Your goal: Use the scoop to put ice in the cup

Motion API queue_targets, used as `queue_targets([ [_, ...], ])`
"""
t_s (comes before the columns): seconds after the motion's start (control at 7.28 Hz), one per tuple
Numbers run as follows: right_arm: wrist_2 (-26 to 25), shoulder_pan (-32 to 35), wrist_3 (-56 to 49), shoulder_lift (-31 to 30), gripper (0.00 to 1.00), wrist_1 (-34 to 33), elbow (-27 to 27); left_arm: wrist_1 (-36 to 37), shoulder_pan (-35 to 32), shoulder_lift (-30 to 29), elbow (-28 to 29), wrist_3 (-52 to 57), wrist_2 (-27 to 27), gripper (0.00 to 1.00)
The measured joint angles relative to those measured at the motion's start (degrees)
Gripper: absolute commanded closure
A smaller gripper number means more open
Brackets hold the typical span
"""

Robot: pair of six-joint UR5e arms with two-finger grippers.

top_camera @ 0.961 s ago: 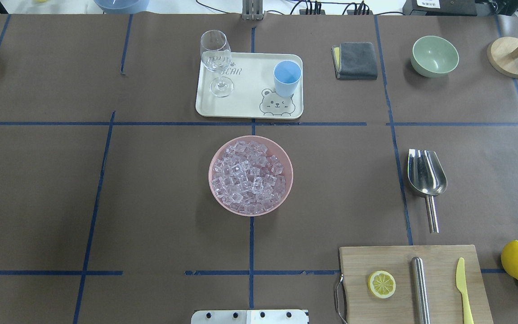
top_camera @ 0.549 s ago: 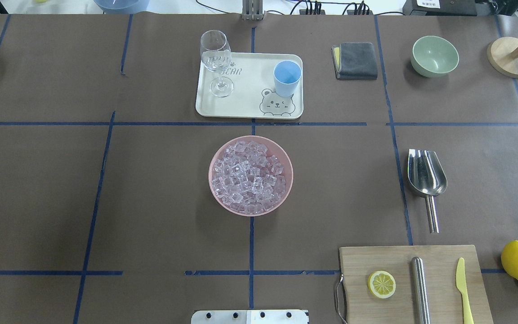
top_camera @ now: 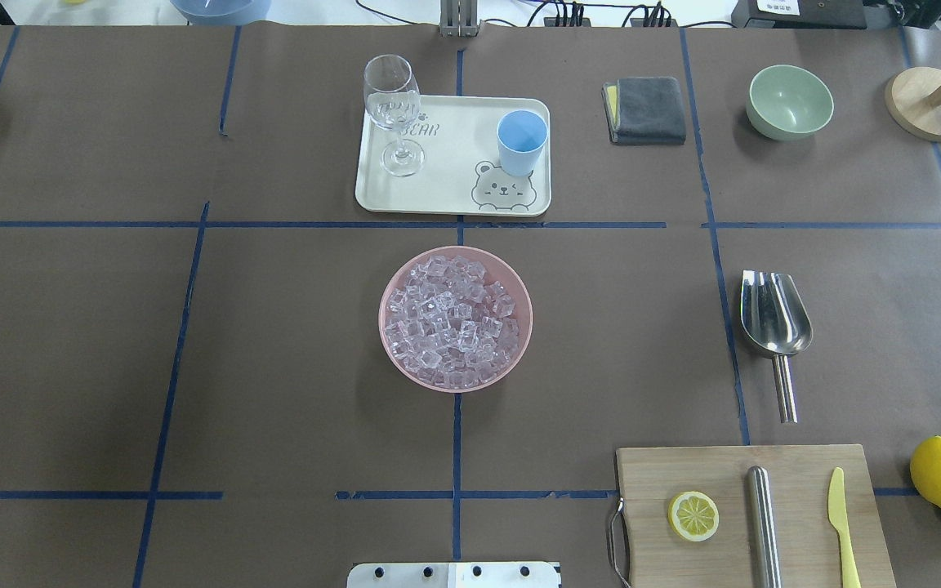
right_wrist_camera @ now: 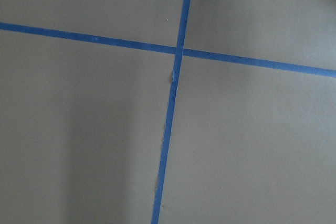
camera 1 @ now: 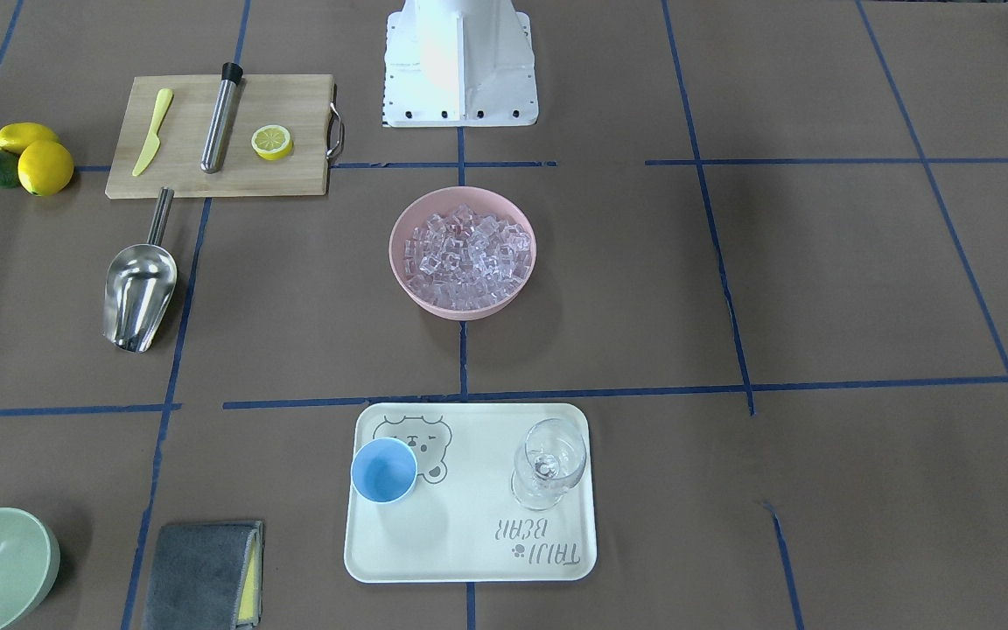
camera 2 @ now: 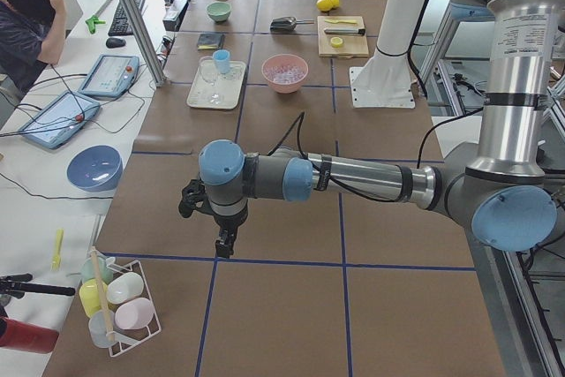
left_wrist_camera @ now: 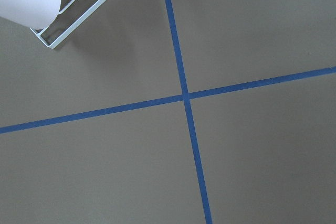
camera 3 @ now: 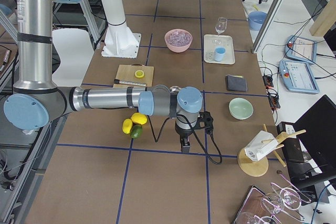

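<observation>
Overhead exterior shows the scoop (top_camera: pixel 774 318) well right of the bowl (top_camera: pixel 385 314) of ice (top_camera: pixel 454 320), cup (top_camera: pixel 521 140) beyond that bowl; we judge the scoop stiff, light, slippery, best pinched by its handle (top_camera: pixel 782 392), and cannot tell whether left fingers (camera 2: pixel 225 240) or right fingers (camera 3: pixel 184 144) are spread.

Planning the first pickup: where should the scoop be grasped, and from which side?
Take the scoop by its thin handle, from above: it lies flat, handle pointing toward the robot, and the wide trough looks too broad to pinch.
</observation>
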Motion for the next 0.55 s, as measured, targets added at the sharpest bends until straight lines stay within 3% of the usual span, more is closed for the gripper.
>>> queue_targets([
  [0.27, 0.2, 0.0, 0.3, 0.5, 0.00, 0.1, 0.2, -1.8, 0.1, -0.4, 0.0, 0.0, -0.9, 0.00],
  [0.55, 0.3, 0.0, 0.4, 0.6, 0.00, 2.8, 0.2, -9.5, 0.2, -0.6, 0.4, -0.1, -1.0, 0.00],
])
